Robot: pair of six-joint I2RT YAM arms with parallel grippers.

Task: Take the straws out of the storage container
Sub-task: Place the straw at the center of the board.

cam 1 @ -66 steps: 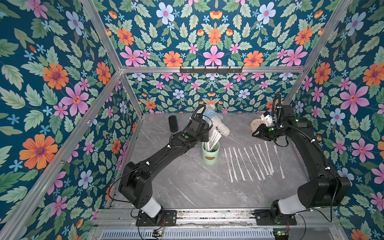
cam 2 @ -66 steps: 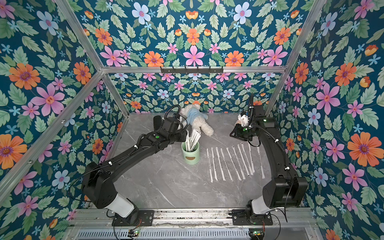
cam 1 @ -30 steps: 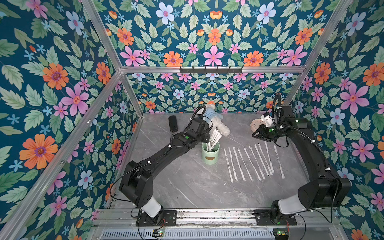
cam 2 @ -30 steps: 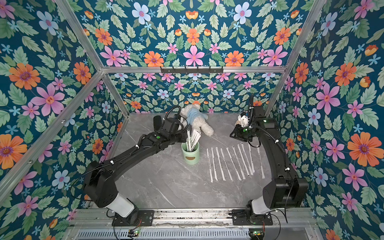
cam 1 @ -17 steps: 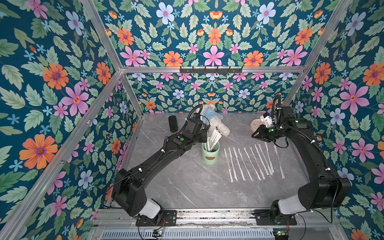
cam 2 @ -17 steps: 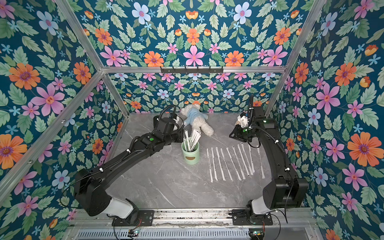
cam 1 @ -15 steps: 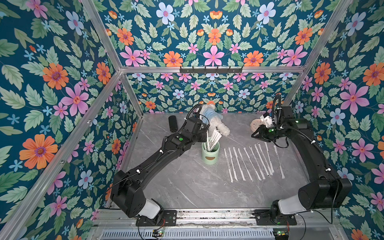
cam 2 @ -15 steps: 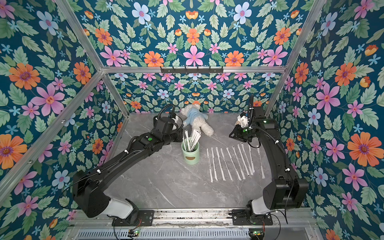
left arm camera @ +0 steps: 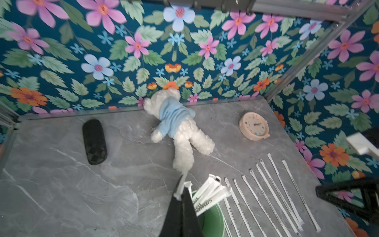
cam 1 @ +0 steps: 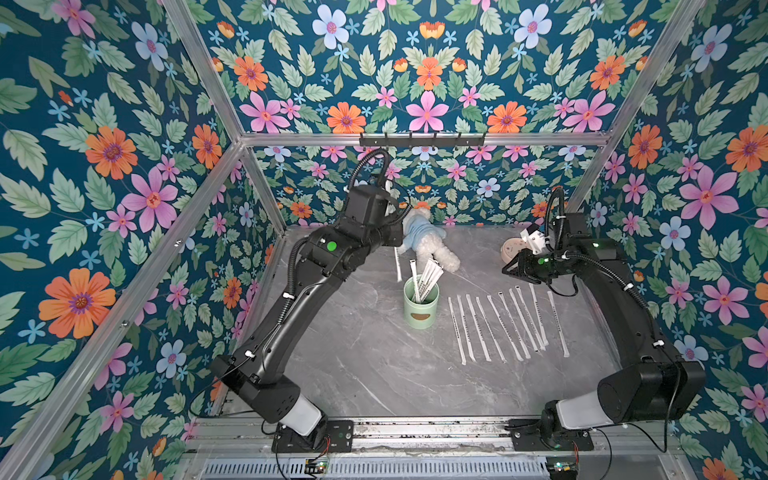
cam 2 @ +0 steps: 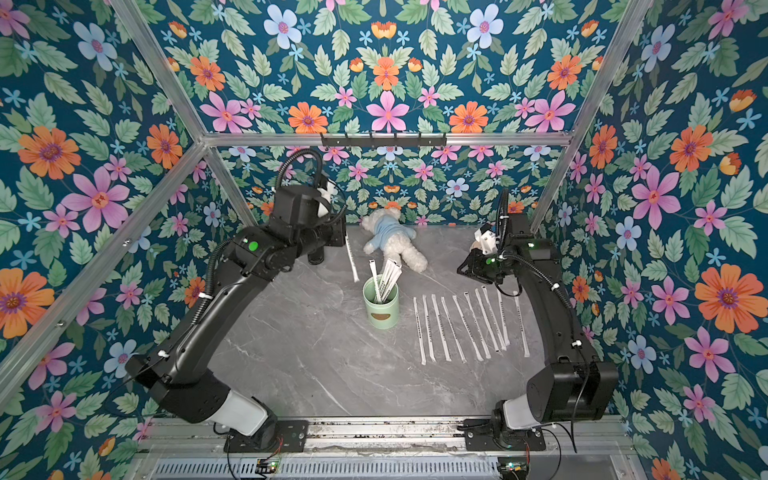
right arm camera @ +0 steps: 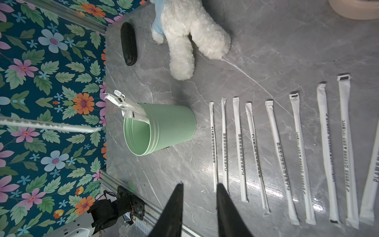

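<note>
Grey marble tabletop inside floral walls. Left end effector is pinched tight on one paper-wrapped straw, which hangs free in the air. Below and just beside it stands the mint-green storage cup, upright, more straws leaning inside. Right end effector, narrowly parted and empty, hovers by the row of straws lying flat beyond the cup.

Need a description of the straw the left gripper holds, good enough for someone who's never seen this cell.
Find the mint-green cup in the middle of the grey table. On its left-arm side, one white straw hangs from the shut left gripper. Unlike the bundle standing in the cup and the row lying flat, it hangs alone, pinched near its top.
</note>
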